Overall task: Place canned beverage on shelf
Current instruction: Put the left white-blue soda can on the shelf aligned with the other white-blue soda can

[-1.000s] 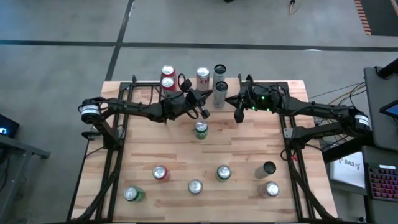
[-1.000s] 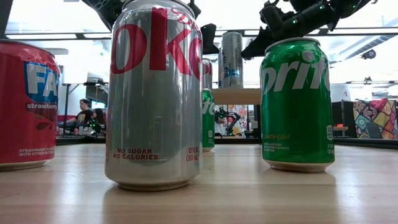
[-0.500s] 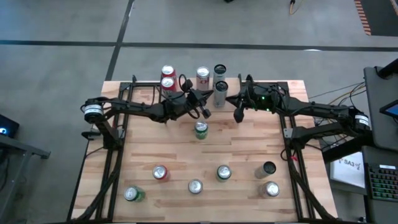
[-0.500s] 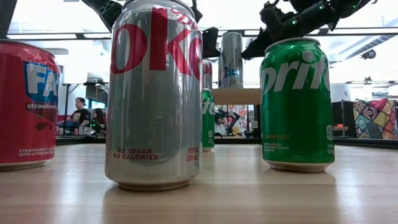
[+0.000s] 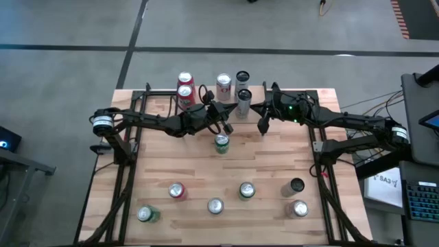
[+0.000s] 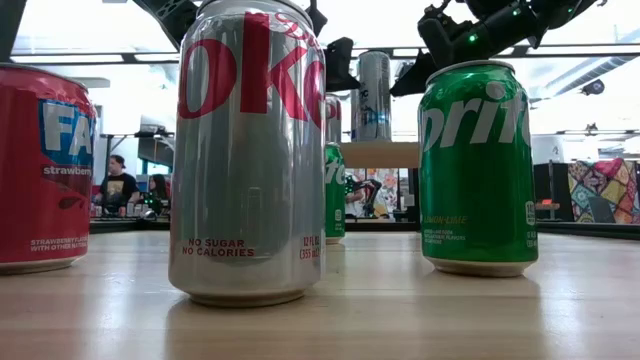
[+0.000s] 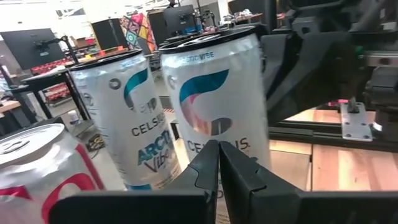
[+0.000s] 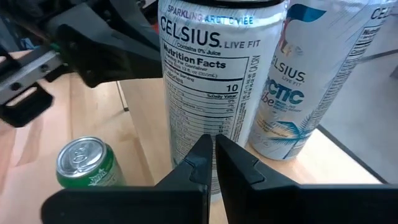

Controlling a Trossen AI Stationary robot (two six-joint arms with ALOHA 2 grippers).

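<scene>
Two tall white Celsius cans stand side by side on the shelf point(image 6: 385, 154), and the nearer Celsius can point(image 7: 214, 93) sits directly between the two grippers, upright at the shelf's near edge. It reads as the can the task concerns, already placed; the second Celsius can point(image 7: 127, 118) is just behind it.

Such a can is a thin aluminium cylinder. If full it is fairly heavy for its width, its wall is smooth and slippery, and it dents under a hard pinch. Being tall and slim it tips easily, so the sound hold is across the middle of the body, with fingers level and square to its sides, not up at the rim.

The left gripper point(image 7: 217, 144) hangs close in front of that can with its fingers pressed together on nothing. The right gripper point(image 8: 213, 138) faces the can's printed back from the other side, likewise clenched and empty. Neither touches the can, as far as can be judged.

The high view sets both grippers side by side at the table's far middle. It also shows a green can point(image 5: 221, 142) just in front of them on the tabletop, with more cans spread across the near half. It does not show that the shelf is raised. The low view does, with the board's pale edge and a Celsius can upright on it, seen between a big Coke can point(image 6: 250, 150) and a Sprite can point(image 6: 477, 165) close to the lens. Only the wrist views give the Celsius labels and the closed fingertips.
</scene>
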